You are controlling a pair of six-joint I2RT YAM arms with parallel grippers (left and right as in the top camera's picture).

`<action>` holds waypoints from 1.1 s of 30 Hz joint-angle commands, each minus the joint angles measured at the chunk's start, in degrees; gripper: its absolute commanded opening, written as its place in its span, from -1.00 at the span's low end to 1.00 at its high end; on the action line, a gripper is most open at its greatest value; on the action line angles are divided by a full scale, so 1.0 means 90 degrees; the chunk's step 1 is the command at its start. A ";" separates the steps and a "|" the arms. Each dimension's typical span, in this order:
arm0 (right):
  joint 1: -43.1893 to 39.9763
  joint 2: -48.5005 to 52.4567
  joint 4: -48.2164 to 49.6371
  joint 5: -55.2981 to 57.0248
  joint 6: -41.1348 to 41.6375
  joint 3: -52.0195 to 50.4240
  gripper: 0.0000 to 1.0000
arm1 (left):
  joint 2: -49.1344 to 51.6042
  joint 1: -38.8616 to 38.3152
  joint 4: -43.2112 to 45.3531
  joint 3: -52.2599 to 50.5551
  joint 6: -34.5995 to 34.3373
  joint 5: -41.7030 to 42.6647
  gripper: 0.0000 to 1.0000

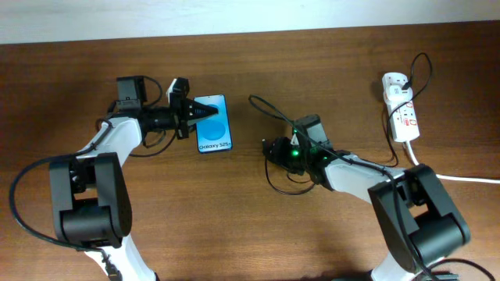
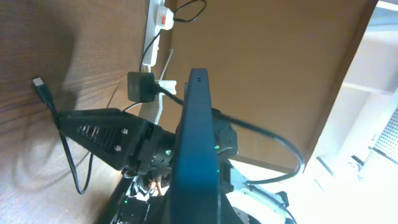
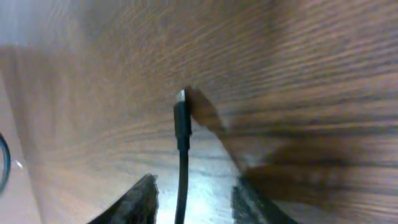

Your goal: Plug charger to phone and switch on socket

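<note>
L fingers (image 1: 187, 115) clamped on phone (image 1: 213, 125) edge; R fingers (image 3: 140, 199) at charger (image 3: 181, 124) tip.
We see R fingers apart, one each side, not touching it.

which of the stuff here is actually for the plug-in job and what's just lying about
For the job:
- phone, gripped by the left gripper
- charger, its plug end between the right gripper's open jaws
- socket

Just there:
- thick white cord trailing from the socket
- wooden table
</note>
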 commanded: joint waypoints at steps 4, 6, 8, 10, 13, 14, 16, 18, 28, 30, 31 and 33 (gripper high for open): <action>0.0092 0.0401 0.0250 -0.0097 0.1447 0.0027 -0.46 | 0.0007 0.0012 0.0017 0.0053 0.0056 0.0177 -1.00; 0.0092 0.0401 0.0267 -0.0100 0.1547 0.0027 -0.60 | 0.0007 0.0012 0.0017 0.0053 0.0056 0.0177 -1.00; 0.0092 0.0401 0.0270 -0.0097 0.1547 0.0027 -0.67 | 0.0007 0.0012 0.0017 0.0053 0.0058 0.0172 -1.00; 0.0092 0.0401 0.0270 -0.0097 0.1545 0.0027 -0.89 | 0.0007 0.0012 0.0017 0.0053 0.0058 0.0175 -1.00; 0.0092 0.0359 0.0272 -0.0211 0.1501 0.0027 -0.92 | 0.0007 0.0012 0.0017 0.0053 0.0056 0.0155 -1.00; 0.0092 0.0291 0.0284 -0.0391 0.1333 0.0027 -0.92 | 0.0007 0.0012 0.0015 0.0053 0.0058 0.0007 -1.00; 0.0092 0.0017 0.0294 -0.0809 0.0814 0.0027 -0.92 | 0.0007 0.0005 0.0024 0.0053 0.0061 -0.0163 -1.00; 0.0102 -0.0282 0.0265 -0.1168 0.0474 0.0027 -0.92 | 0.0007 0.0005 0.0044 0.0053 0.0080 -0.0153 -1.00; 0.1656 -0.3427 -0.1836 -0.0270 -0.0648 0.0027 -0.92 | 0.0007 -0.0015 0.0610 0.0053 0.0403 0.0168 -1.00; 0.2312 -0.3500 -0.1834 0.0359 -0.0610 0.0027 -0.92 | 0.0007 -0.0063 0.0612 0.0053 0.0403 0.0129 -1.00; 0.2470 -0.3487 -0.1838 0.0505 -0.0532 0.0027 -0.91 | 0.0007 -0.0083 0.0610 0.0053 0.0403 0.0112 -1.00; 0.2671 -0.3490 -0.1802 0.0668 -0.0454 0.0027 -0.92 | 0.0007 -0.0138 0.0612 0.0053 0.0384 -0.0046 -1.00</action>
